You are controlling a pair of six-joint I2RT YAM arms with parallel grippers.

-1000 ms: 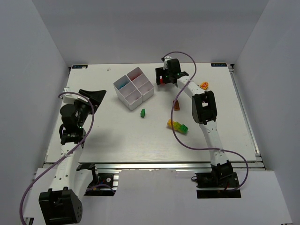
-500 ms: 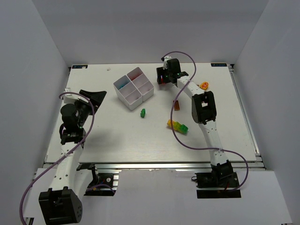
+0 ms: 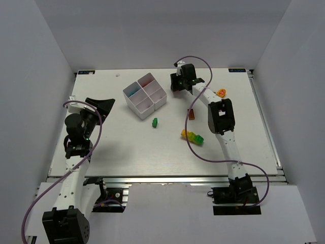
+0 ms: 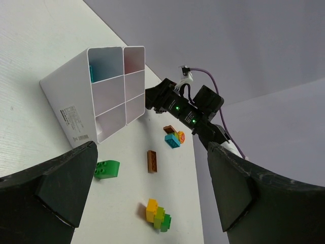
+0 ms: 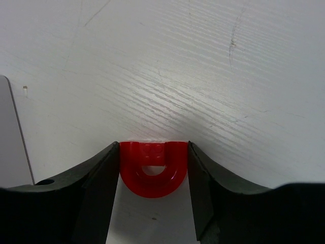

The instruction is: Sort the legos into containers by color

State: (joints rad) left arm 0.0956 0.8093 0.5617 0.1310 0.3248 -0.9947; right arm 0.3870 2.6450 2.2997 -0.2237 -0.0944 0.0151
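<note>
Since a second ago the right claw [image 3: 175, 84] has drawn its fingers in, and the red speck that showed beside it from above is now covered; the left arm has hardly stirred.

From above, the right claw sits low on the table [image 3: 117, 147] at the far side, just beside the right corner of the white tray [image 3: 133, 105]. Something blue lies in the tray's left compartment and something red in its far one. A green brick [image 3: 155, 122] lies near the tray's near corner. A brown brick [image 3: 191, 114] and a yellow-and-green clump [image 3: 193, 136] lie by the right arm, and a small mixed-colour clump [image 3: 221, 93] is off to the right. The left claw [image 3: 101, 104] hangs well apart from all of them.

The left wrist view shows the left claw [image 4: 152, 146] released, fingers spread wide with nothing between. Beyond it are the tray [image 4: 71, 117], green brick [image 4: 106, 169], brown brick [image 4: 152, 161], yellow-and-green clump [image 4: 158, 215] and mixed-colour clump [image 4: 175, 139].

The right wrist view has the right claw [image 5: 153, 152] clenched on a red brick [image 5: 153, 175]. Both fingers [image 5: 99, 193] touch its sides, and it rests on the table [image 5: 203, 76].
</note>
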